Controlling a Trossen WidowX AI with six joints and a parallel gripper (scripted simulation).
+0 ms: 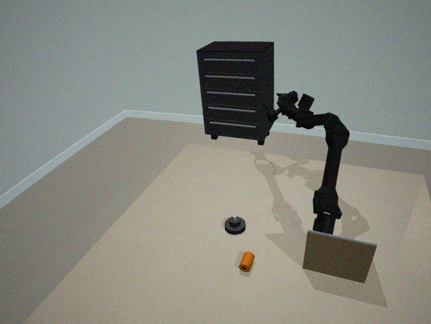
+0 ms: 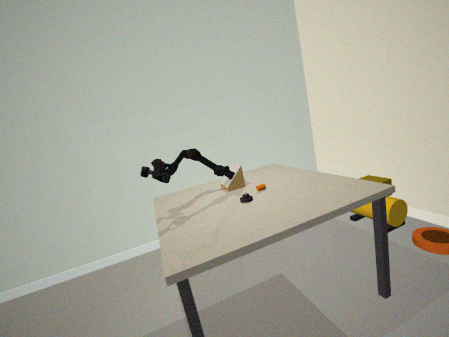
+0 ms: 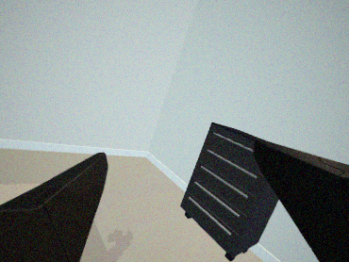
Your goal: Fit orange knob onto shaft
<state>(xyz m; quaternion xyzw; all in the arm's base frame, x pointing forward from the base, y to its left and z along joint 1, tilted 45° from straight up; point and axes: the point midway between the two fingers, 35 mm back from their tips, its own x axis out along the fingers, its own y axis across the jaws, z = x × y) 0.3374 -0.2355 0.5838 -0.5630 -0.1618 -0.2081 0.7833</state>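
From the top view, the orange knob (image 1: pixel 247 261) (image 2: pixel 261 187) lies on its side on the table (image 1: pixel 195 194) (image 2: pixel 232 220), near the round pedestal (image 1: pixel 235 225) (image 2: pixel 246 198) but apart from it, with the dark hole in its end facing the table edge nearest this camera. The silver shaft (image 1: pixel 235 218) stands bare on the pedestal. The fitting has not begun; the step in hand looks like the approach to the knob.

In the exterior view, the arm (image 2: pixel 207 162) reaches from its wedge-shaped mount (image 2: pixel 237 180) out past the table's far left edge, so the gripper is high and well away from the knob. The next move calls for swinging back over the table and coming down on the knob's barrel (it will need tipping upright, hole down, before any fitting).

Through the wrist view, the gripper (image 3: pixel 181 153) has its fingers wide apart with nothing between them. Beyond them are the drawer cabinet (image 3: pixel 226 188) and the walls, so it must turn before gripping. Which way the hole's flat faces, I cannot tell.
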